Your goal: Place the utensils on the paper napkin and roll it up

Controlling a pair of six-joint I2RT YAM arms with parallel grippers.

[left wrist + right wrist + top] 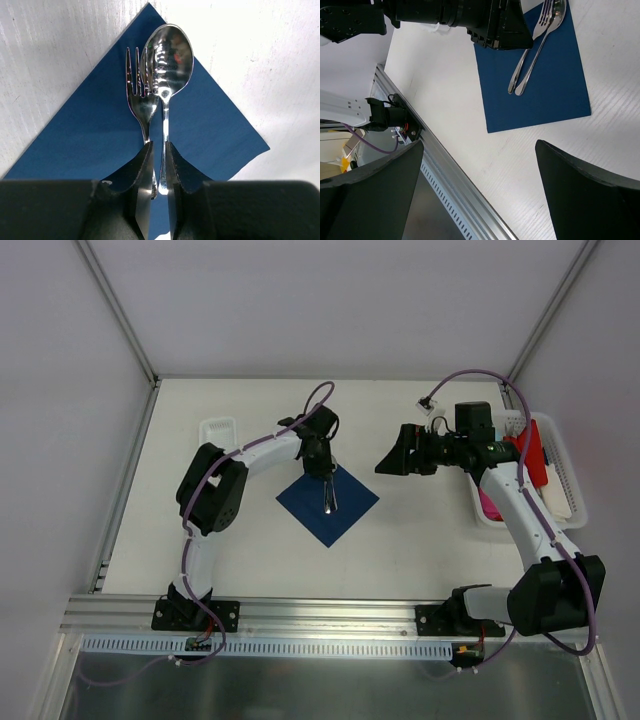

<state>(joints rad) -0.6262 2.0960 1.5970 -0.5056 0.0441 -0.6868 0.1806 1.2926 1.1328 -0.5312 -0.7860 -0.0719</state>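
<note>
The navy paper napkin (350, 512) lies flat as a diamond at mid-table. A silver spoon (167, 55) and a silver fork (137, 95) lie side by side on it; both also show in the right wrist view, spoon (539, 55) and fork (526, 55). My left gripper (322, 468) hangs over their handles. Its jaws stand a narrow slit apart (159, 145) with the spoon's handle in the gap and napkin showing beside it; the fork's handle runs under the left finger. My right gripper (390, 462) is wide open and empty (479, 145), above bare table right of the napkin (555, 85).
A white basket (568, 475) at the right edge holds red (530, 455) and pink (490, 505) plastic pieces. A small white tray (218, 427) sits at the back left. An aluminium rail (320, 615) runs along the near edge. White walls enclose the table.
</note>
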